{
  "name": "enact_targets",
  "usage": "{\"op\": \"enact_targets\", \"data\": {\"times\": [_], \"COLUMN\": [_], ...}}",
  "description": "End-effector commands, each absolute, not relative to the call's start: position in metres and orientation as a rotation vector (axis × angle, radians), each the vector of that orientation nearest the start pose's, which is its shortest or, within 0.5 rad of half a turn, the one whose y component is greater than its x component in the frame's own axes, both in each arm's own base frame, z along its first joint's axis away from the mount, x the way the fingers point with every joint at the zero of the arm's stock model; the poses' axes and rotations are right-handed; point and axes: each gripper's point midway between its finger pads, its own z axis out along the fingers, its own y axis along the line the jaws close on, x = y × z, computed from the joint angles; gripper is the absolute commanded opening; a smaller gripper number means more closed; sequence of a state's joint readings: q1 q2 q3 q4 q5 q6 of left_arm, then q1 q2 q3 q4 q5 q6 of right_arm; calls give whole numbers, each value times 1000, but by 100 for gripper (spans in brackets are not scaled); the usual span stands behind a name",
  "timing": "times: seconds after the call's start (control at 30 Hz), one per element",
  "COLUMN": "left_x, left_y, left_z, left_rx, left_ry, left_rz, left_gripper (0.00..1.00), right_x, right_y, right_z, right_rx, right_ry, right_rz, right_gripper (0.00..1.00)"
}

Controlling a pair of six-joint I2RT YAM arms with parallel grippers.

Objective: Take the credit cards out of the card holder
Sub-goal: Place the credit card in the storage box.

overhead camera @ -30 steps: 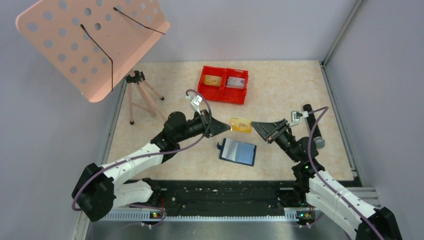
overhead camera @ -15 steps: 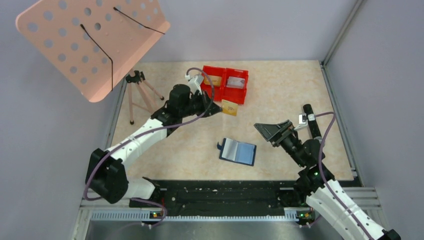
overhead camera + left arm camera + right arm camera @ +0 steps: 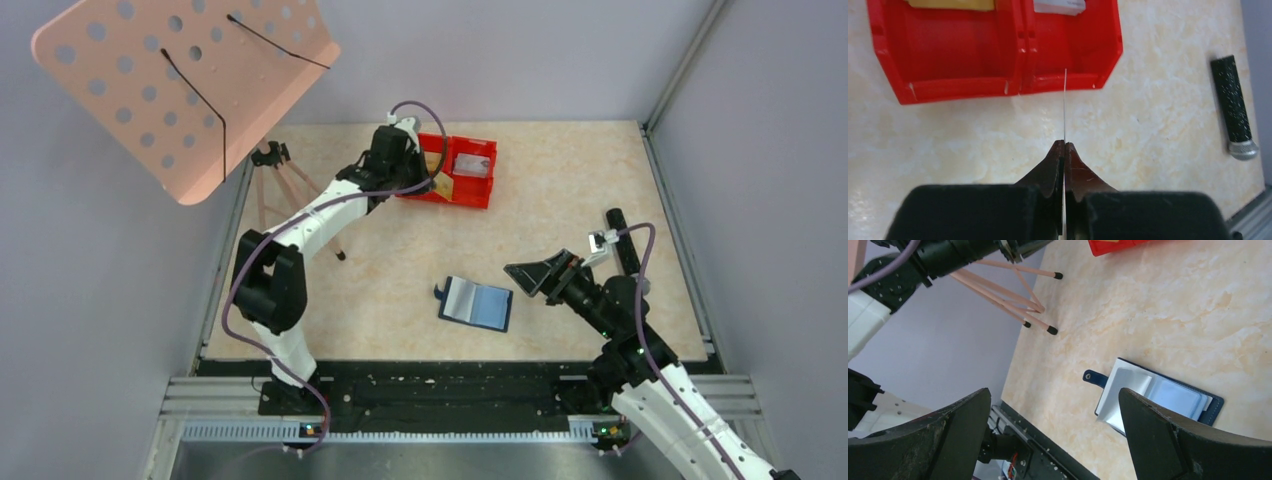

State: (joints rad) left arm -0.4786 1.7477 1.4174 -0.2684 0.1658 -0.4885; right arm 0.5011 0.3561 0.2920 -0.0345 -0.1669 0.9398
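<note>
1. Pink perforated panel [image 3: 185, 85]: tilted, at the far left above the table's edge. Its tripod [image 3: 290, 190] stands on the marbled table [image 3: 570, 200] beside the left border.
2. Left gripper [image 3: 432, 184]: extended to the far side of the table, at the near wall of the tray. Its fingers [image 3: 1053, 167] are pressed together on a gold-tan credit card [image 3: 1065, 107]. In the left wrist view this card is edge-on, a thin line running from the fingertips to the tray's front wall, just right of the divider. Which compartment it stands over cannot be told.
3. Red twin-compartment tray [image 3: 478, 195]: at the far centre of the table. The left compartment holds a second gold-tan card [image 3: 950, 4]; the right compartment holds a silver-grey card [image 3: 470, 166].
4. Card holder [image 3: 476, 303]: lying open and flat near the table's centre, well apart from the tray, with its closure tab pointing left and the grey-blue pockets facing up. Whether any card sits in the pockets cannot be told.
5. Right gripper [image 3: 535, 275]: hovers just right of the card holder. Its fingers [image 3: 953, 440] stand wide apart with nothing between them; in the right wrist view the card holder shows on the table beyond the gap.
6. Black cylinder [image 3: 622, 240]: lying on the table near the right border, grey end toward the near side, beside the right arm.
</note>
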Motion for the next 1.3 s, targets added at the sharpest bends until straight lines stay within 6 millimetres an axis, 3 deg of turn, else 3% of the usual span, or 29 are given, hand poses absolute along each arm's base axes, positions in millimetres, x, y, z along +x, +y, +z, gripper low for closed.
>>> {"op": "enact_targets", "data": {"times": [0.0,0.3,0.5,0.83,1.1,1.27], "left_x": [465,513,535,557,566,576], "left_y": [-258,-237,-242,-250,-254,-251], "left_z": [210,210,203,184,170,167], "left_rx": [86,45,85,123,131,116], "left_ry": [2160,2119,2098,2106,2113,2095], "left_rz": [-578,-423,-397,-412,-525,-614], "left_gripper": [0,0,0,0,0,0], "right_x": [192,194,199,207,213,222], "right_y": [177,176,181,188,197,192], "right_z": [220,211,204,198,191,195], "right_rx": [195,215,224,243,246,242], "right_ry": [1783,1813,1840,1876,1906,1901], "right_rz": [1171,1160,1164,1174,1205,1132], "right_gripper": [99,99,99,97,97,97]}}
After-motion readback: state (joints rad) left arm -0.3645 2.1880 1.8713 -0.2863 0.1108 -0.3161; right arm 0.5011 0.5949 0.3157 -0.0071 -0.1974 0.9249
